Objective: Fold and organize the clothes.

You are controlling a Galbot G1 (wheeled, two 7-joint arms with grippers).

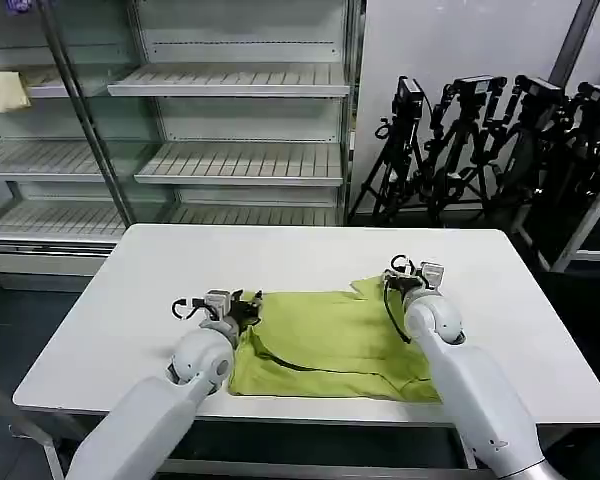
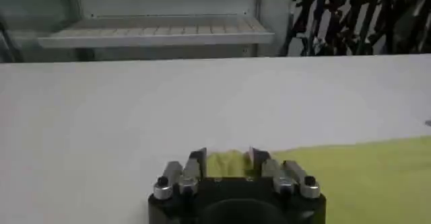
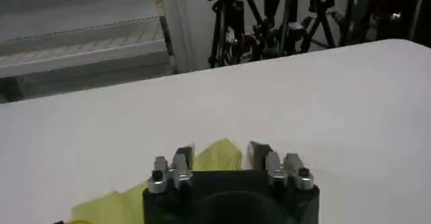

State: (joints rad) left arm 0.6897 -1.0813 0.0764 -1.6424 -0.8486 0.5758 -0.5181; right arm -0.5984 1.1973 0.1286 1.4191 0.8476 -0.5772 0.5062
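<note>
Fabric of the lime T-shirt (image 1: 330, 340) lies crumpled on the white counter (image 1: 130, 300), toward its near edge. The left claw (image 1: 242, 308) sits at the shirt's left edge, spread with cloth between its tips. The right claw (image 1: 398, 277) sits at the far right corner, also spread around a peak of cloth.

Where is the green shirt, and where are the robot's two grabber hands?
green shirt (image 1: 330, 335), head view, on the flat middle of the cloth.
left gripper (image 2: 227, 158), left wrist view, between its fingertips at the shirt's edge.
right gripper (image 3: 222, 153), right wrist view, between its fingertips, over a shirt corner.
</note>
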